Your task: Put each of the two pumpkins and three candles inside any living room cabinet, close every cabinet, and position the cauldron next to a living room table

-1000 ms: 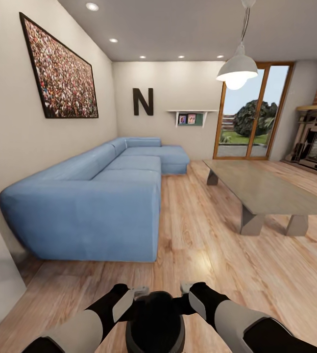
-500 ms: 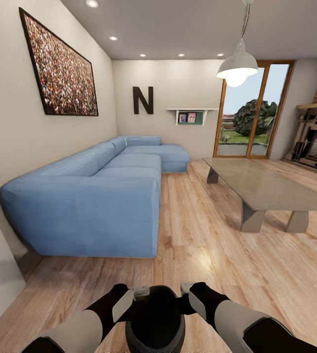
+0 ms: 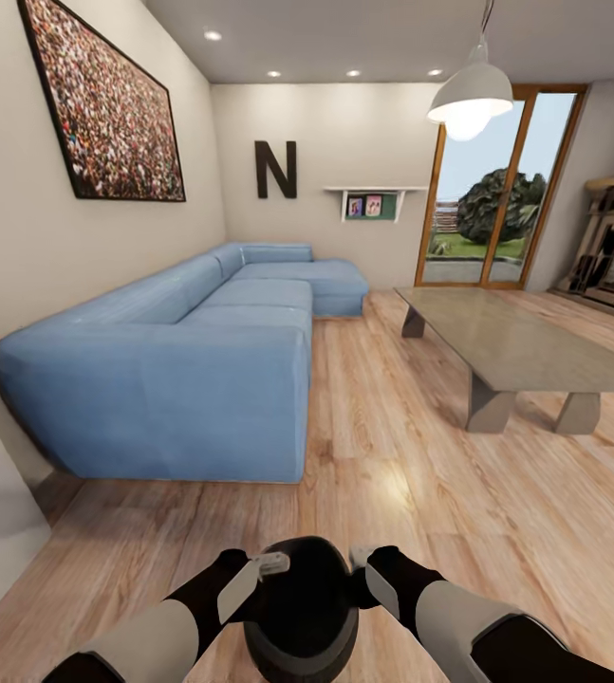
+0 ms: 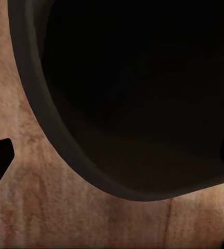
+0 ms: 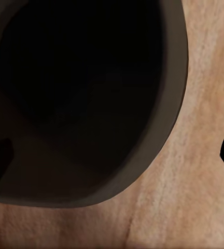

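Two grippers clamp the cauldron (image 3: 301, 607) above wood floor (image 3: 411, 493), table (image 3: 515, 346) ahead.

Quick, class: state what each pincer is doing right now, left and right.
Left pincer: pressed against the cauldron, apparently gripping its rim.
Right pincer: likewise on the cauldron's other side; both carry it together.

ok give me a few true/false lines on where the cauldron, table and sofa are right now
1. The cauldron is held between the left gripper and the right gripper. True.
2. The cauldron stands on the table. False: it is carried above the wooden floor, well short of the table.
3. The blue sofa runs along the left wall. True.
4. Pumpkins sit on the table. False: its grey top shows bare.
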Available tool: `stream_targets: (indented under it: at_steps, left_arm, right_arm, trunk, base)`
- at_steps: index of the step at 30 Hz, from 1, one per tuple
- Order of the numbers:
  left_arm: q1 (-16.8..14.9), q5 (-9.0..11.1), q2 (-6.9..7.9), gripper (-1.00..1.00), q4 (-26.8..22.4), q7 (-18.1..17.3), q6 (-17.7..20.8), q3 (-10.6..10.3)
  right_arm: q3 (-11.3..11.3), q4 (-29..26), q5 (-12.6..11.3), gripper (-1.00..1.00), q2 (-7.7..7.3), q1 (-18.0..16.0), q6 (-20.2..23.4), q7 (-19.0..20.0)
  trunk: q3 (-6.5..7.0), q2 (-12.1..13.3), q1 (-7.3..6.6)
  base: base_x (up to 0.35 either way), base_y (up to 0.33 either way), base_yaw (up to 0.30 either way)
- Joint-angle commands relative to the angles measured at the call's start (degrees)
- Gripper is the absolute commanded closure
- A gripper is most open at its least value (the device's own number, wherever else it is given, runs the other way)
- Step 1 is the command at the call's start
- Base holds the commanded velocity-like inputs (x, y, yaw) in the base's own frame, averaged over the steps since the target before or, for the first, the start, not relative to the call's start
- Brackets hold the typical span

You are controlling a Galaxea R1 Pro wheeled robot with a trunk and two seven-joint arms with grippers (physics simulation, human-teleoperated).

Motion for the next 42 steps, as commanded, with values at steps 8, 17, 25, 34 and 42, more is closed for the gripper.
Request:
stream_targets:
  at_steps: [8,17,25,34,42]
  left_arm:
    - [-0.08,0.62,0.03,-1.00,-0.11,0.46,0.18,-0.31]
    - [-0.04,0.61,0.03,-1.00,-0.05,0.46,0.18,-0.27]
    - [-0.07,0.63,0.03,-1.00,-0.05,0.46,0.18,-0.28]
    - [-0.07,0.48,0.03,-1.00,-0.04,0.46,0.18,-0.35]
    - [-0.07,0.44,0.03,-1.00,-0.02,0.46,0.18,-0.37]
  right_arm:
    - [0.44,-0.02,-0.31,-1.00,0.00,-0.04,0.20,0.07]
    - [0.44,-0.02,-0.31,-1.00,0.00,-0.04,0.20,0.07]
    - [0.44,-0.02,-0.31,-1.00,0.00,-0.04,0.20,0.07]
    - [0.44,-0.02,-0.31,-1.00,0.00,-0.04,0.20,0.07]
    - [0.44,-0.02,-0.31,-1.00,0.00,-0.04,0.20,0.07]
  trunk:
    - [-0.51,-0.06,0.04]
    - [-0.51,-0.06,0.04]
    - [-0.51,-0.06,0.04]
    - [-2.06,-0.15,0.22]
    - [-3.83,-0.26,0.42]
  base:
    - [0.000,0.000,0.000]
    - [0.178,0.000,0.000]
    - [0.072,0.000,0.000]
    - [0.003,0.000,0.000]
    - [0.000,0.000,0.000]
